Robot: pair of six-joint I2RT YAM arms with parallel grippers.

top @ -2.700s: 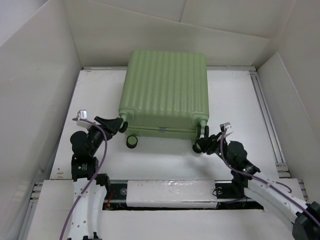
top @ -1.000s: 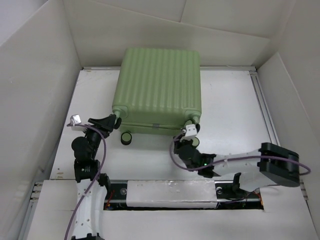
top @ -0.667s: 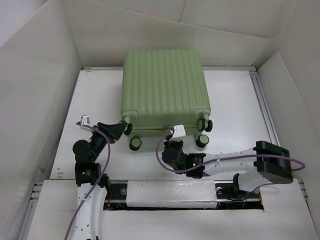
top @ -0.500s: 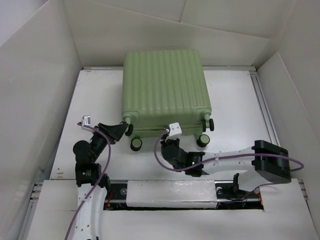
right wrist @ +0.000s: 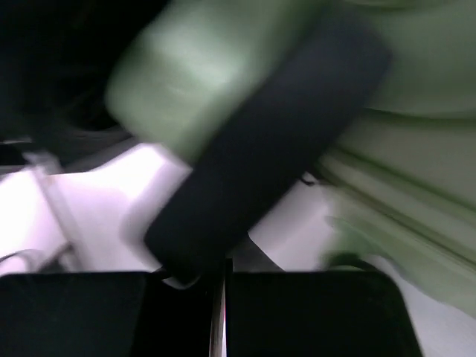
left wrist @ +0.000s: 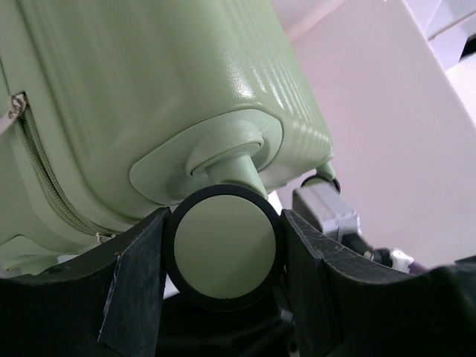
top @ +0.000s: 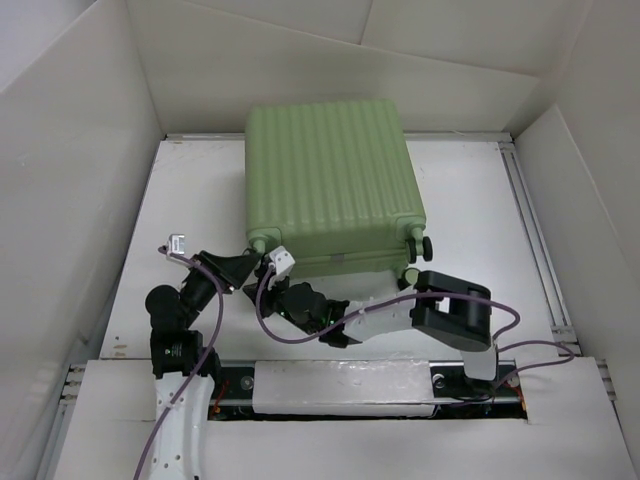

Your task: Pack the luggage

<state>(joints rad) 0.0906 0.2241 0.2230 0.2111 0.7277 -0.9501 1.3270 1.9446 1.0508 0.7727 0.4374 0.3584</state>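
Currently the large pale green ribbed hard-shell suitcase [top: 330, 185] lies closed and flat toward the far centre of the white table [top: 470, 200], with its casters facing the arms. The left gripper [top: 248, 262] clamps the near-left black-and-green caster wheel [left wrist: 223, 249] between both fingers. The right gripper [right wrist: 222, 277] extends across to that same corner, its fingers nearly together with nothing between them; its view is blurred. Judged step: positioning the case. The next move calls for a steady pull without twisting the caster.

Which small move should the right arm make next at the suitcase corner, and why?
Probably draw the right gripper rightward along the near edge of the luggage, toward its zipper. Both grippers crowd the near-left corner, the left gripper clamps a caster wheel, and the luggage lies closed.
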